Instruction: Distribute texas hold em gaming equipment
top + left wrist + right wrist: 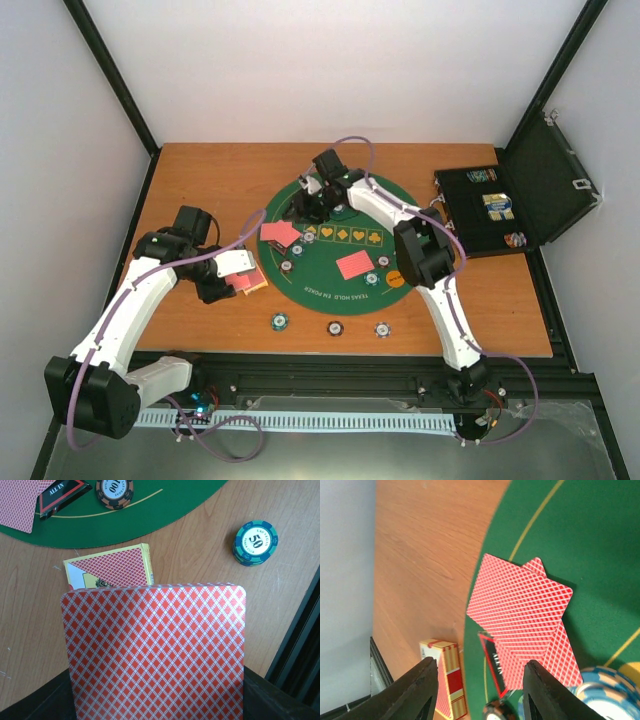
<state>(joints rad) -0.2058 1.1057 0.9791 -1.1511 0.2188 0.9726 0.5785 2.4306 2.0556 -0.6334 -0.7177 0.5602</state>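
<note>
Though the top view is coarse, the left claw [235, 282] hangs beside the green mat [330, 290], clenched on pink-red-backed cards [250, 282], likely the dealing stock; poker chips [334, 327] line the surface [200, 180] by the mat's near edge, seemingly one per seat; from the left wrist, the held back hides part of the card box [107, 570], single card or stack I cannot tell; from the right wrist, the right claw [480, 665] gapes empty above a dealt fan [520, 605].
</note>
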